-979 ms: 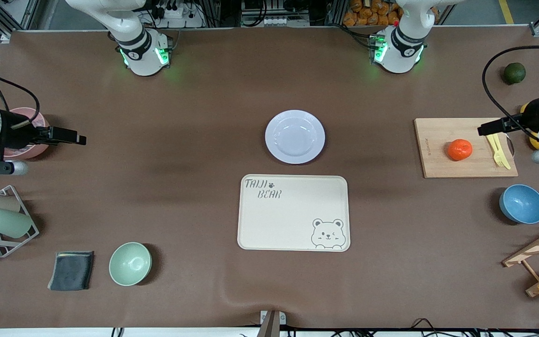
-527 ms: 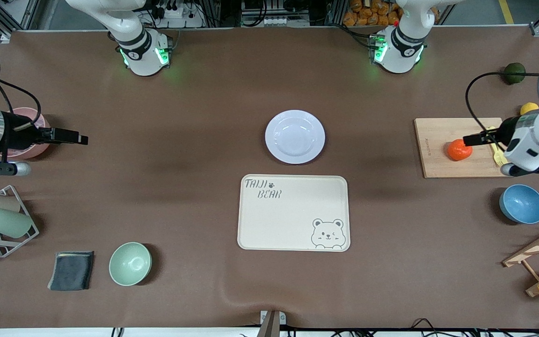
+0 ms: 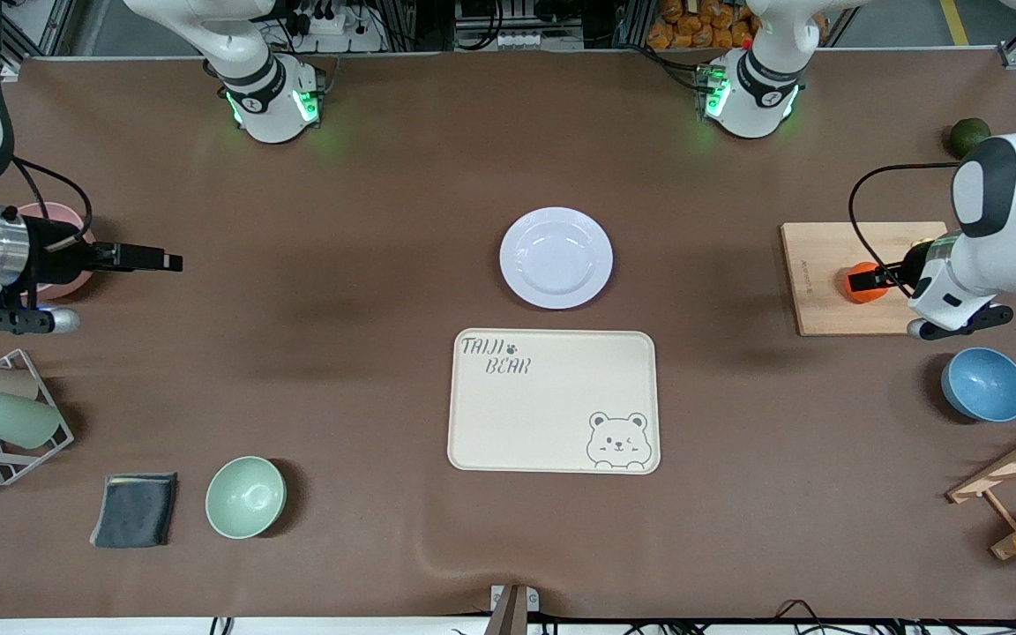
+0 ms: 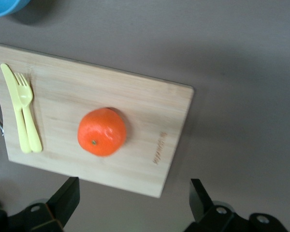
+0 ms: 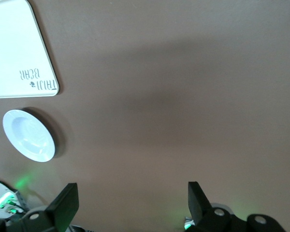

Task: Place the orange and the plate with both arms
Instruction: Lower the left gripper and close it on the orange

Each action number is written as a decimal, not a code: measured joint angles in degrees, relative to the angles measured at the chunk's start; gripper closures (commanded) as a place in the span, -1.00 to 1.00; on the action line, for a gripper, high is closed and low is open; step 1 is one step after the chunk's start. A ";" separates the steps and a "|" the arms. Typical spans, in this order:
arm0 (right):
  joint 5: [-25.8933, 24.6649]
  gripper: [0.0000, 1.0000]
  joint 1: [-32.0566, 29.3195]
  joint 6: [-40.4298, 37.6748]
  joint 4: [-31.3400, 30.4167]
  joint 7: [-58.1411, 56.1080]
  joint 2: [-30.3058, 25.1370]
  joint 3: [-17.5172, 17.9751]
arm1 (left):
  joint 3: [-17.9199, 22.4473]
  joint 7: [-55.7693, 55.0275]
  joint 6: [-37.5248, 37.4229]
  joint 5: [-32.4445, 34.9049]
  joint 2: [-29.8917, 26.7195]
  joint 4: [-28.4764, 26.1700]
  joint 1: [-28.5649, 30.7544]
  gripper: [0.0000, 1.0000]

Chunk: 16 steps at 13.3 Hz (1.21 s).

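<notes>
The left gripper [image 3: 861, 282] is held with its jaws spread wide and empty over the wooden board [image 3: 812, 300], with nothing pinched between them. In the left wrist view the orange [image 4: 102, 131] is seen resting on the board [image 4: 150, 116] below the open fingers [image 4: 66, 195], roughly between their lines but not yet enclosed or touched. A yellow fork [image 4: 26, 113] lies on the same board, off to one side of the jaws and apart from the fruit.

The right gripper [image 3: 168, 262] is also released and empty, over bare table near the right arm's end. The plate [image 3: 556, 257] sits well apart from those jaws, toward the table's middle, just beside the tray [image 3: 554, 401].

Neither object has been grasped, so the task is judged barely begun: the orange is being approached, while the plate remains untouched; both pick-ups and both placements are left.
</notes>
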 measured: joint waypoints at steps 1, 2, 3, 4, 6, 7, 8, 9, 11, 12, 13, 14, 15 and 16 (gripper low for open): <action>1.31 -1.00 -0.22 0.32 -0.73 0.00 0.03 -0.01 | 0.02 0.91 3.99 0.46 0.03 -2.70 1.22 -1.00; 2.89 -1.00 -0.43 0.72 -1.52 0.01 0.04 -0.02 | 0.05 2.22 7.44 0.60 0.06 -5.11 2.31 -1.00; 4.52 -1.00 -0.61 1.34 -2.42 0.02 0.04 -0.02 | 0.06 3.36 10.31 0.62 0.10 -7.08 3.35 -1.00; 6.15 -1.00 -0.80 1.98 -3.40 0.03 0.06 -0.03 | 0.06 4.07 12.36 0.63 0.12 -8.46 4.16 -1.00; 10.01 -1.00 -1.10 3.23 -5.65 0.03 0.07 -0.03 | 0.06 4.53 15.22 1.71 0.12 -10.69 4.89 -1.00; 11.07 -1.00 -1.13 4.26 -6.72 0.01 0.08 -0.03 | 0.05 4.53 16.93 2.96 0.12 -12.00 5.13 -1.00; 11.65 -1.00 -1.13 5.17 -7.62 -0.01 0.08 0.00 | 0.05 4.53 18.92 3.91 0.12 -13.46 5.64 -1.00; 12.05 -1.00 -1.13 5.85 -8.31 -0.02 0.07 0.04 | 0.06 4.53 20.78 4.20 0.13 -14.84 6.31 -1.00; 12.29 -1.00 -1.09 7.06 -9.43 -0.14 0.06 0.20 | 0.06 4.56 22.88 4.25 0.20 -16.66 7.29 -1.00; 12.82 -1.00 -1.03 7.25 -9.86 -0.39 0.05 0.27 | 0.06 4.56 23.50 4.25 0.34 -17.09 7.44 -1.00; 13.96 -1.00 -0.97 7.32 -10.33 -0.74 0.05 0.31 | 0.04 4.56 24.31 4.25 0.67 -17.35 7.44 -1.00; 15.13 -1.00 -0.94 7.36 -10.78 -1.13 0.05 0.35 | 0.02 4.56 25.03 4.28 1.20 -17.44 7.44 -1.00; 16.15 -1.00 -0.91 7.64 -11.30 -1.92 0.03 0.36 | 0.01 4.56 25.68 4.32 1.94 -17.47 7.47 -1.00; 16.71 -1.00 -0.88 8.35 -11.83 -2.72 0.03 0.38 | 0.03 4.56 26.33 4.42 2.60 -17.46 7.62 -1.00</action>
